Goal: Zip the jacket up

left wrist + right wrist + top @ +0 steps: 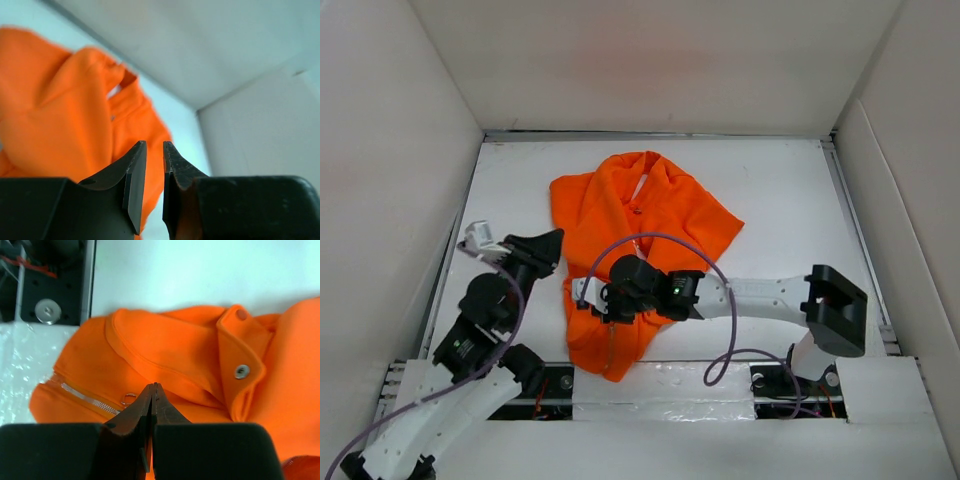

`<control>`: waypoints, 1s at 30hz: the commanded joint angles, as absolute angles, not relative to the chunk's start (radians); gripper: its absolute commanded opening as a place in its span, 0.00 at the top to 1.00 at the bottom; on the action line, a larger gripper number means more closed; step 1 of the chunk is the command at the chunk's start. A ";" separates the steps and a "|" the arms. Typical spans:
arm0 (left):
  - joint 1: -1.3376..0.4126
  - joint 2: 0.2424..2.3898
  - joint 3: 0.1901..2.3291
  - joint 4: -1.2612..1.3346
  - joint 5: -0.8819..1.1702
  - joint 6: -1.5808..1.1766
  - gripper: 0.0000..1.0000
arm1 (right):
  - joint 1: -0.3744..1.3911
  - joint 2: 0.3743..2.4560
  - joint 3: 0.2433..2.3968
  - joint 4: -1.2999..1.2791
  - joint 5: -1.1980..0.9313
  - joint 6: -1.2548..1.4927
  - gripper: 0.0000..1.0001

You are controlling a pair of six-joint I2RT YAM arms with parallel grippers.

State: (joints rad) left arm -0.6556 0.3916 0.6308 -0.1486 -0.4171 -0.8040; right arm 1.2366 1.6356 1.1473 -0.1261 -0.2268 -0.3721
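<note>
1. Right end effector [152, 389]: the jaws are pressed fully together, with nothing visible between them. The tips are low over the orange cloth. Whether they touch it cannot be told.
2. In the right wrist view, the zipper pull ring [129, 399] lies just beside the tips at 8 o'clock. It is not gripped. A run of zipper teeth [82, 396] leads from it toward 9 o'clock. A tab with a metal snap [242, 371] sits at 2 o'clock.
3. Left end effector [154, 150]: the jaws are parted by a narrow gap and hold nothing. In the top view it hangs at 9 o'clock of the garment, near the cloth but apart from it.
4. The jacket [640, 215] lies crumpled at the centre of the counter [780, 190]. Its collar points toward 12 o'clock. Its lower end points toward 6 o'clock and is close to the arm bases.

Step in hand (judgement): acquisition of the pull. No zipping is evident yet, so the task appears to be at an early stage.

Next move (judgement):
- Part the right jaws.
- Shift the right jaws toward 8 o'clock and close them on the ring.
- Bring the left end effector onto the cloth below the slider, so the track is held taut before any pull.
</note>
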 commanded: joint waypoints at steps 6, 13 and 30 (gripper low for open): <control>-0.660 0.181 0.735 -0.196 -0.515 -0.739 0.82 | 1.239 1.752 1.226 -0.221 -0.195 -0.428 0.86; -0.660 0.158 0.747 -0.233 -0.482 -0.718 0.81 | 1.259 1.737 1.175 -0.250 -0.164 -0.399 0.70; -0.660 0.161 0.715 -0.206 -0.457 -0.726 0.81 | 1.289 1.772 1.172 -0.361 -0.166 -0.442 0.45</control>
